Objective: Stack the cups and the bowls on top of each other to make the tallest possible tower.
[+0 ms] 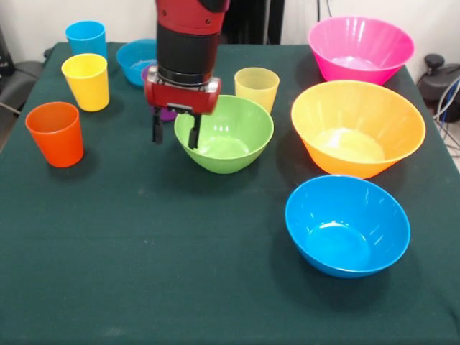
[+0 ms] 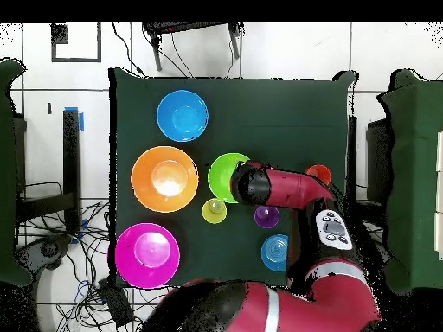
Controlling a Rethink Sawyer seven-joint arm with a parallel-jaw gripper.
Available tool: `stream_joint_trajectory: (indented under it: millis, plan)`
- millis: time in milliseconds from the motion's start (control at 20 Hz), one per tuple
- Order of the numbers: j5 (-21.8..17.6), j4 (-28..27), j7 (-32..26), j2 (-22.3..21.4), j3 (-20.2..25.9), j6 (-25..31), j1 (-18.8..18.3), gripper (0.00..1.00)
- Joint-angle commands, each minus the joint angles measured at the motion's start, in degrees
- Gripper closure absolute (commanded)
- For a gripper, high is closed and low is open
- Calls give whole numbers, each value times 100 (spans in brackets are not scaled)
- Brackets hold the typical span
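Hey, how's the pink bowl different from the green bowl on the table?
The pink bowl is larger than the green bowl. The pink bowl sits at a table corner; the green bowl sits mid-table, beside the end effector. Both are translucent, upright and empty.

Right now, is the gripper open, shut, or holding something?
Gripper: open, holding nothing, its two dark fingers apart, hanging at the left rim of the medium green translucent plastic bowl.

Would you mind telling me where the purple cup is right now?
In the front view the purple cup sits mostly hidden behind the gripper, between the small blue bowl and the green bowl.
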Motion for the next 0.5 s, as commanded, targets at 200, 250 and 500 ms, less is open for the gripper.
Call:
stream_joint_trajectory:
  millis: [200, 250, 500]
  plan:
    - [-263, 99, 153, 270, 692, -30, -126, 0]
    - [-289, 6, 141, 272, 611, 17, -49, 0]
    - [-228, -184, 237, 269, 426, 193, 210, 0]
